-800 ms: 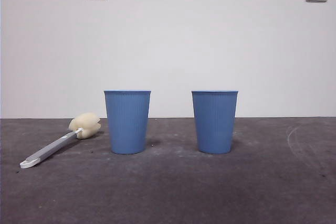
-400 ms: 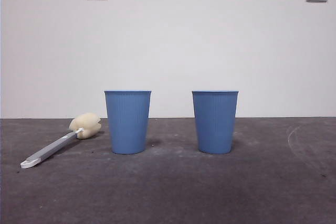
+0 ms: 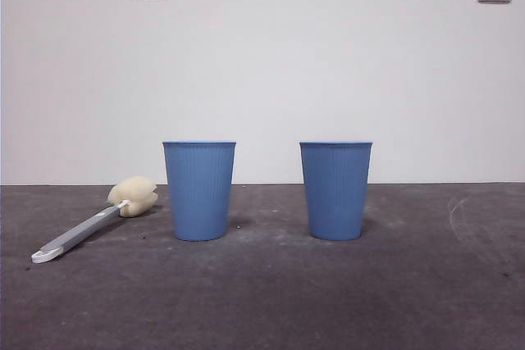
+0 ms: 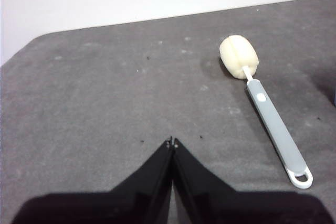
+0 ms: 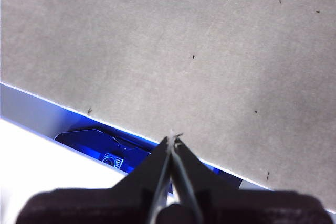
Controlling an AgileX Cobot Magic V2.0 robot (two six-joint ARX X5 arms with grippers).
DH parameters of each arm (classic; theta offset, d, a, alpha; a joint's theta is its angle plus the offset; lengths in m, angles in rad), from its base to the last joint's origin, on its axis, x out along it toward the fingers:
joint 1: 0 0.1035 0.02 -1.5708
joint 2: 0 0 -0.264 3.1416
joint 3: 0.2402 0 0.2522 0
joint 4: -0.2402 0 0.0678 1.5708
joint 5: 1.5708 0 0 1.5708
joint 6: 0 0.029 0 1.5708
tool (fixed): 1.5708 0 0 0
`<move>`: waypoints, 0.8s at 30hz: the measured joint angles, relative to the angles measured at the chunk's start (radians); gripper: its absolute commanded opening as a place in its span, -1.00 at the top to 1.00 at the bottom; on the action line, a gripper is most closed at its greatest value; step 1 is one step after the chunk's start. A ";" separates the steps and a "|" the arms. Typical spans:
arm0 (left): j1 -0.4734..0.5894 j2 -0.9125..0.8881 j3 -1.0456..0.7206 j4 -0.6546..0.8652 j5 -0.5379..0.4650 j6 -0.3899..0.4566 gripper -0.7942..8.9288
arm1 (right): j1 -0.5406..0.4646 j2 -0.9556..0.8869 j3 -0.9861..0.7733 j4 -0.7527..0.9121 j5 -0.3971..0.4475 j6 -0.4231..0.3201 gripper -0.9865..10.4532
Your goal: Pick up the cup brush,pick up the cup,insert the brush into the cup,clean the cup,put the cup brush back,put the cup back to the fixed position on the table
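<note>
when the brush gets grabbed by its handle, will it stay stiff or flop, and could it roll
The brush will probably stay stiff: its handle looks like straight, rigid plastic. The sponge head looks soft, so it would likely squash if pressed. Rolling seems unlikely, since the handle looks flattish and lies flat on the table.

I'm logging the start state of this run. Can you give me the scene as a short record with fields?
cup brush: lying flat on the table, sponge head toward the left cup
left cup: upright
right cup: upright, apart from the left one
left claw: shut, above the table near the brush, holding nothing
right claw: shut, over the table's edge, holding nothing
</note>
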 measured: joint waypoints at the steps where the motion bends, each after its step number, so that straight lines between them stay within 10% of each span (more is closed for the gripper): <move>1: 0.000 0.005 0.000 0.000 0.000 0.000 0.84 | 0.000 0.000 0.000 0.000 0.000 0.000 0.82; 8: 0.000 0.040 0.000 0.000 0.000 0.000 0.84 | 0.000 0.000 0.000 0.000 0.005 -0.001 0.83; 13: 0.000 0.062 0.000 0.000 0.000 0.000 0.84 | -0.037 -0.022 0.000 0.009 0.192 -0.051 0.83; 24: 0.000 0.116 0.000 0.000 0.000 0.000 0.84 | -0.396 -0.243 -0.002 0.096 0.325 -0.142 0.83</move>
